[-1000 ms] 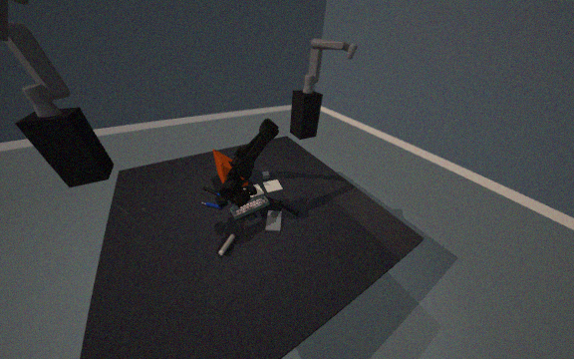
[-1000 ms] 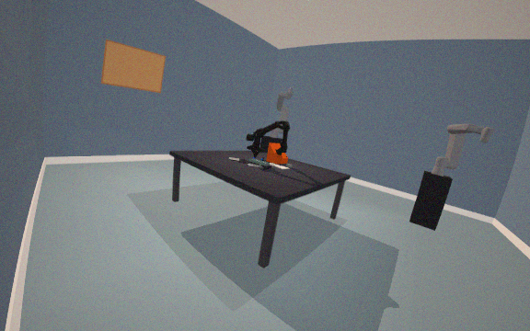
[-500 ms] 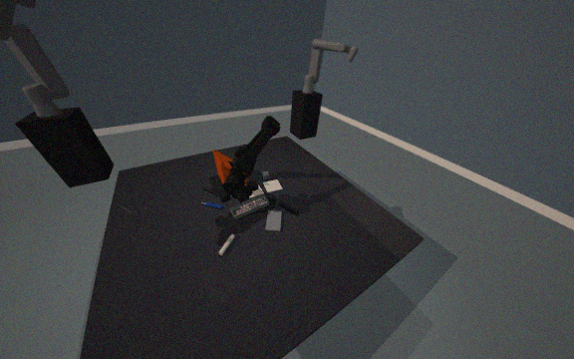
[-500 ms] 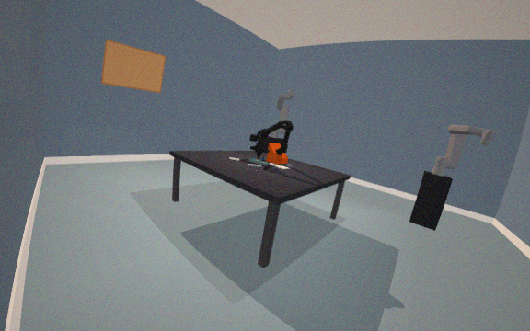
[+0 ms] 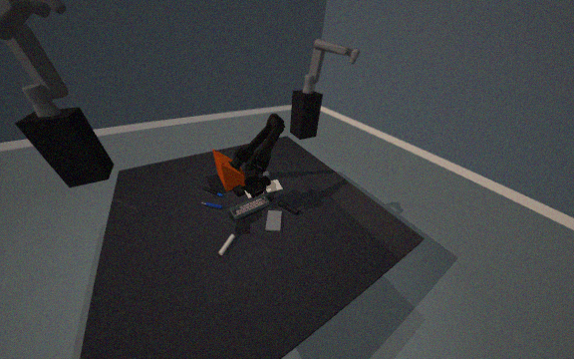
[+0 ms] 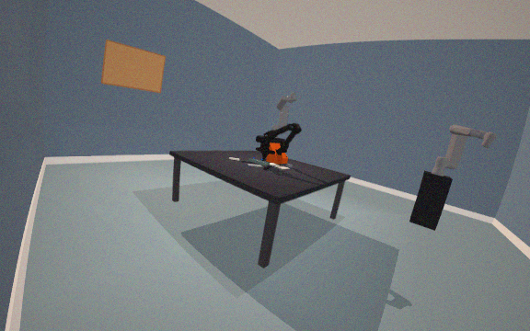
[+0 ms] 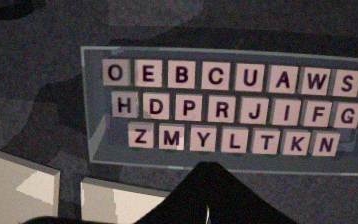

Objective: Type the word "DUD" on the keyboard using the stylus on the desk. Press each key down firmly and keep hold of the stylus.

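Note:
The keyboard (image 5: pixel 250 206) (image 6: pixel 260 162) (image 7: pixel 188 107) lies on the dark desk (image 5: pixel 177 299) (image 6: pixel 228 170). In the wrist view the D key (image 7: pixel 156 106) is in the middle row and the U key (image 7: pixel 250 76) in the top row. My gripper (image 7: pixel 207 170) is shut, with no stylus visible at its fingertips. The tips appear over the keyboard's near edge, below the Y key; their height is unclear. A white stick (image 5: pixel 226 244) (image 6: pixel 234 159), a blue pen (image 5: pixel 212 204) and a black stick (image 5: pixel 289 207) lie on the desk; which is the stylus is unclear.
A grey slab (image 5: pixel 274 220) lies beside the keyboard. Pale flat pieces (image 5: pixel 275 186) (image 7: pixel 117 197) lie on the arm's side of it. A large orange object (image 5: pixel 226 172) (image 6: pixel 274 154) stands beside the arm. A dark blue-ended stick (image 5: pixel 219 194) lies near it.

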Robot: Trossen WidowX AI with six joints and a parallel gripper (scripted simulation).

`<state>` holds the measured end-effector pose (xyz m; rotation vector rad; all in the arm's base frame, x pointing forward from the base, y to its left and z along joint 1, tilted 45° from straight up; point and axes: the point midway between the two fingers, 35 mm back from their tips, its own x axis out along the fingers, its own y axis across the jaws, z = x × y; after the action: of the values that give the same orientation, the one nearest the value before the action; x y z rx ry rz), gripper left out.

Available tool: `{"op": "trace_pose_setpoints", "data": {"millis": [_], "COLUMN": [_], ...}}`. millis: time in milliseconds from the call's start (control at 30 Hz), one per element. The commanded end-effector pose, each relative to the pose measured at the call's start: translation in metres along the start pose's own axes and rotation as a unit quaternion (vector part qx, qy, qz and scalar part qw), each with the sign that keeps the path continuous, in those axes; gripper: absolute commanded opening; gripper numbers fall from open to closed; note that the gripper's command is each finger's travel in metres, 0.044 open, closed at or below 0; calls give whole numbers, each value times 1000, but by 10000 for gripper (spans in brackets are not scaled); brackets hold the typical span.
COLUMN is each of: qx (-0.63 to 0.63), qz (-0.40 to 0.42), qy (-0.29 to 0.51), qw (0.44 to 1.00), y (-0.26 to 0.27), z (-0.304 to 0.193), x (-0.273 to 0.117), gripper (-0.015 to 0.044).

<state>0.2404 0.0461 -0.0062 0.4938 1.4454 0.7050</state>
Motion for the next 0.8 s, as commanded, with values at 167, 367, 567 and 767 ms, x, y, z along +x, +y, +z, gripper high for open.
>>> {"op": "trace_pose_setpoints", "data": {"millis": [167, 367, 567, 767], "qx": [11, 11, 11, 16], "qz": [4, 3, 3, 4], "qy": [2, 1, 2, -2], "qw": [1000, 1000, 1000, 1000], "y": [6, 6, 6, 4], "z": [-5, -4, -5, -4], "x": [1, -9, -59, -54], "gripper": [0, 0, 0, 0]}}
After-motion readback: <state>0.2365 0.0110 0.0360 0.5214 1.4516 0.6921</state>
